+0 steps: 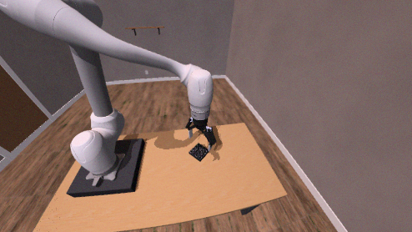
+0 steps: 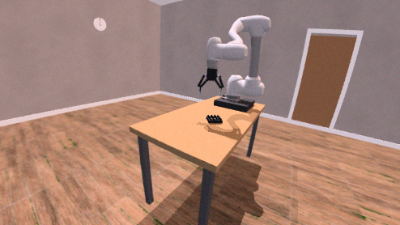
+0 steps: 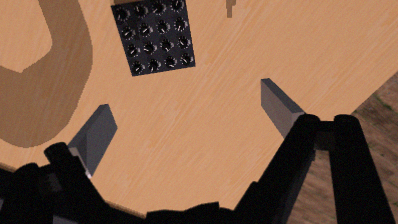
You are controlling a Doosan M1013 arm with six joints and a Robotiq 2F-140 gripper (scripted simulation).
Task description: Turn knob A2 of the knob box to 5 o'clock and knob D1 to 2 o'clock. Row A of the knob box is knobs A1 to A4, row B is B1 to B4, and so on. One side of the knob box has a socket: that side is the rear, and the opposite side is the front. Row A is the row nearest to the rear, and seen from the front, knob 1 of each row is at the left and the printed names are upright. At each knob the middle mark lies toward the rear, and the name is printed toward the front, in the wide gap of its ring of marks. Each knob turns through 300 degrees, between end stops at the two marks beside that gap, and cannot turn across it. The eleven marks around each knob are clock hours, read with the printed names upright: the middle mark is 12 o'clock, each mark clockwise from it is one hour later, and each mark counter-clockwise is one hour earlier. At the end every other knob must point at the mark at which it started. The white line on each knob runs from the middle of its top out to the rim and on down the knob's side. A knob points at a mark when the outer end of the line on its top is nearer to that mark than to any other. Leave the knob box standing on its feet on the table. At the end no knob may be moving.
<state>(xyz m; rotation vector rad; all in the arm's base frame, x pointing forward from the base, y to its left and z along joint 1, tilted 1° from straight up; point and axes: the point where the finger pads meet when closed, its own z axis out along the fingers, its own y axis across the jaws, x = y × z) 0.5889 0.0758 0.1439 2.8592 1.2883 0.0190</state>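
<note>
The knob box (image 3: 153, 37) is a small black square box with several rows of black knobs with white lines. It stands on the wooden table, at the top left of the wrist view. It also shows in the top view (image 1: 198, 152) and the exterior view (image 2: 214, 119). The knob names and marks are too small to read. My gripper (image 3: 186, 104) is open and empty, high above the table and off to one side of the box. It also shows in the top view (image 1: 202, 134) and the exterior view (image 2: 210, 83).
The arm's dark base plate (image 1: 109, 167) sits on the table at the end away from the box. The table edge (image 3: 367, 95) runs close by in the wrist view, with wood floor beyond. The arm's shadow (image 3: 47, 90) lies beside the box.
</note>
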